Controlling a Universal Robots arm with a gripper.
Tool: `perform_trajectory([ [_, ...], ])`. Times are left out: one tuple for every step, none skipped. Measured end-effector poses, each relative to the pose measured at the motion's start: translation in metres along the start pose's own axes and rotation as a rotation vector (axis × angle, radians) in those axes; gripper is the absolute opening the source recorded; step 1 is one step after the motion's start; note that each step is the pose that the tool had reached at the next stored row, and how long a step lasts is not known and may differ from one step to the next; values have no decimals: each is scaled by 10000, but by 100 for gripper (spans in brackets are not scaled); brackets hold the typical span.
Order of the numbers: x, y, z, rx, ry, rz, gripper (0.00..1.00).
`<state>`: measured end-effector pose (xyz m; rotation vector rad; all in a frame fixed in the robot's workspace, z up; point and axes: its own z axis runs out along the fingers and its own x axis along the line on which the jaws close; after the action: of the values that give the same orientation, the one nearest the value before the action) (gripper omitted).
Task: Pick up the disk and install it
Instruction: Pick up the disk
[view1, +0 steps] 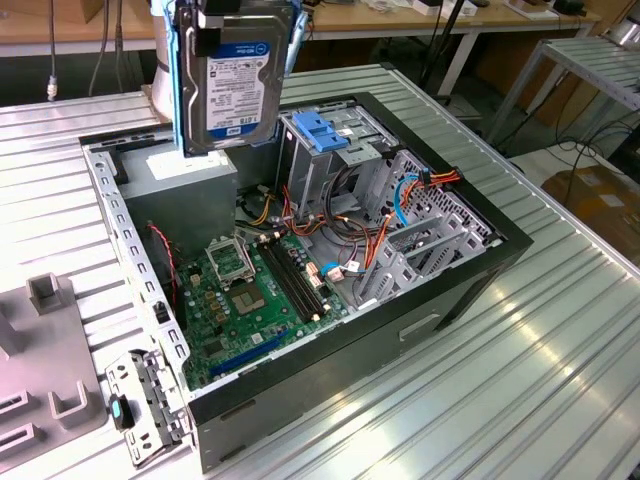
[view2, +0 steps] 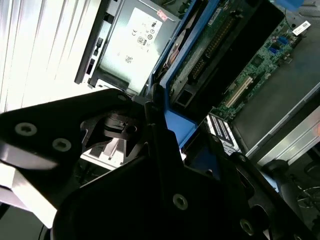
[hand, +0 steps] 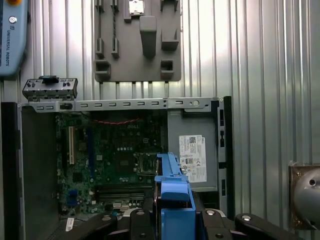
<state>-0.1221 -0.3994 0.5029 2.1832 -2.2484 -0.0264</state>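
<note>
i see the gripper (hand: 174, 221) clenched on the disk (view1: 235, 75) — it hangs upright above the open computer case (view1: 400, 330), near the grey power supply (view1: 180, 185).

The disk (view1: 232, 80) is held upright on edge, suspended above the open computer case (view1: 455, 300). A grey body with a labelled face is noted, framed by bright blue side rails; the label is turned toward the exterior view.
</note>
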Motion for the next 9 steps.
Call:
perform_trajectory([
  [10, -20, 5, 0, 0, 4, 37],
  [23, -44, 12, -1, 0, 11, 37],
  [31, -57, 16, 0, 1, 13, 37],
  [40, -68, 20, -1, 1, 16, 37],
  [52, -82, 26, 1, -1, 19, 37],
  [53, -85, 26, 0, 0, 20, 37],
  [53, -86, 26, 0, 0, 21, 37],
  [53, -90, 26, 0, 0, 20, 37],
  [53, -94, 26, 0, 0, 21, 37],
])
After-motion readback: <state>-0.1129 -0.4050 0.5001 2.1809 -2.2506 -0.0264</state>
